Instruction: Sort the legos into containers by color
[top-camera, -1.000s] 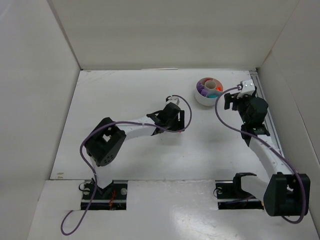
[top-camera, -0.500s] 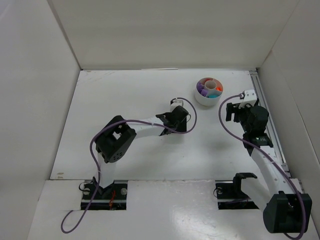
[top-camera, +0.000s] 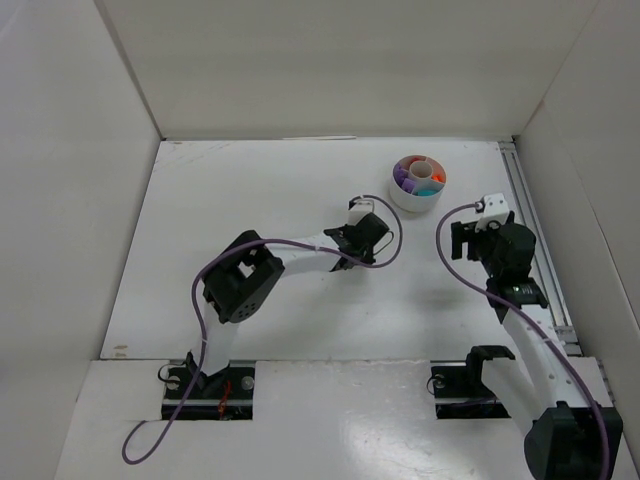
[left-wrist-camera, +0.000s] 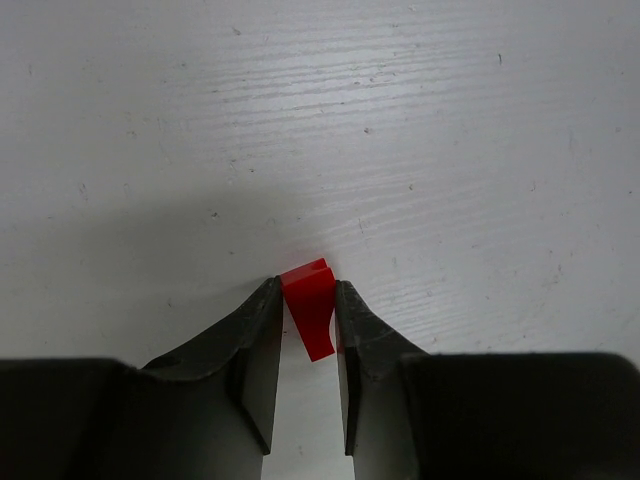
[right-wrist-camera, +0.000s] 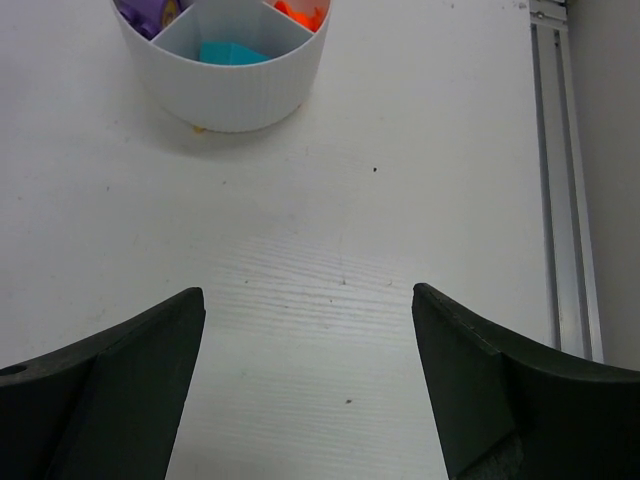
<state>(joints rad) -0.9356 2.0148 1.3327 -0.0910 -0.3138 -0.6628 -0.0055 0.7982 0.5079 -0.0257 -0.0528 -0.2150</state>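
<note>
In the last second my left gripper (left-wrist-camera: 307, 288) has narrowed from well open to a pinch, and its two dark fingertips now press the sides of a red brick (left-wrist-camera: 311, 312), so I judge the pick made, though I cannot tell whether the brick has left the table (left-wrist-camera: 420, 130) yet. Over that same second the left arm has edged toward the tub (top-camera: 413, 204), while my right gripper (right-wrist-camera: 308, 295) has drawn back from it toward the near edge and hangs with its jaws wide and nothing between them. That leaves the way to the tub clear for the left arm. What remains is to carry the brick across, since it sits well apart from the tub, and I see red in the tub's back section. The brick is glossy hard plastic, tiny, with a slanted or curved face narrowing toward me. The table is matte white, scuffed with fine streaks and specks. The tub is short, round, white and faintly ribbed on its wall, split by thin dividers into wedges: red, purple pieces (right-wrist-camera: 148, 12), a teal piece (right-wrist-camera: 230, 52) and orange pieces (right-wrist-camera: 304, 10) show inside.
</note>
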